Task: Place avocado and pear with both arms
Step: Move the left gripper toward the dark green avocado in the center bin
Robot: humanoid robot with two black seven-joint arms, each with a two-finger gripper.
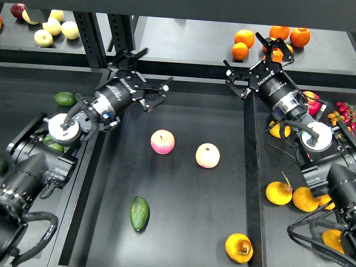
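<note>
Already down: pear (239, 248) lies on the centre tray (183, 233), avocado not yet, both arms high and empty.

Left gripper (149, 83) at 11 o'clock, fingers spread wide, holding nothing; right gripper (257, 60) at 1 o'clock, likewise wide and empty. Cucumber sits at 7 o'clock, long axis near 12-to-6, nearer my left arm. Pear at 5 o'clock, by the tray's right edge, nearer my right. Two pink apples (162, 142) (207, 155) lie between grippers and fruit. I judge the placing not yet done; retreat looks unobstructed.
</note>
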